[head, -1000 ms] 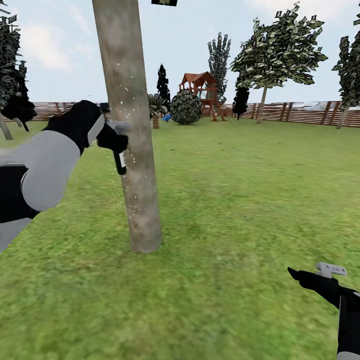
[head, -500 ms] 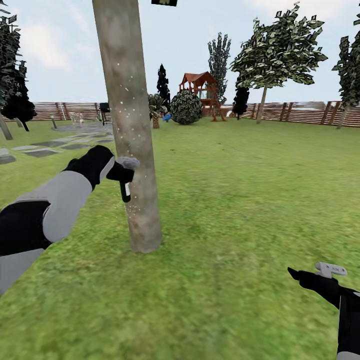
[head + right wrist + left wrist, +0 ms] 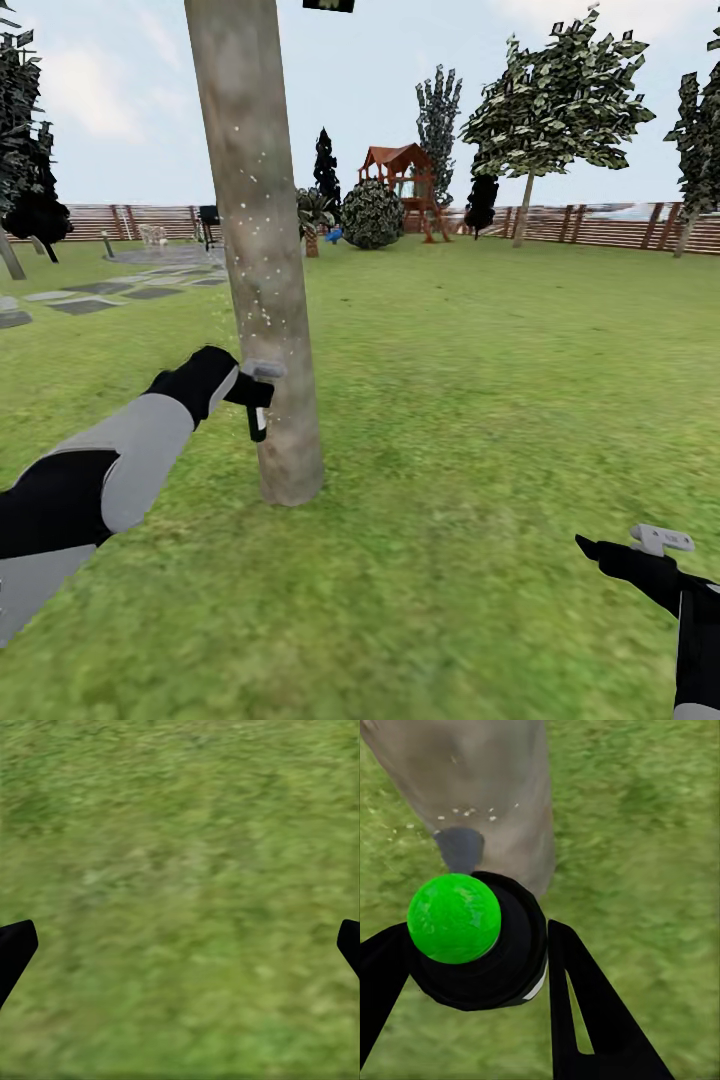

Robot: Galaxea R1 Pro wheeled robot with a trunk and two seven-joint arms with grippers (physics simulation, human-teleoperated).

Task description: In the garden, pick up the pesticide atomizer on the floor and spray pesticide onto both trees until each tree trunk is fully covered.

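A green cap atop the pesticide atomizer (image 3: 472, 945) is revealed at the left wrist, clamped by the left gripper (image 3: 255, 392) extended low against the tree trunk (image 3: 262, 260), while the right gripper (image 3: 640, 550) is held spread over the floor (image 3: 480, 420).

Left gripper (image 3: 256, 392) clamped; right gripper (image 3: 640, 548) apparently spread.

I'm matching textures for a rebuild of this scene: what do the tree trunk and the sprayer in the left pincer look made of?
The tree trunk looks like smooth bark: matte grey-brown, mottled with pale patches and white specks. The sprayer in the left pincer looks like plastic: a matte black round body with a glossy green cap showing faint highlights. Being a render, both are guesses from surface look.
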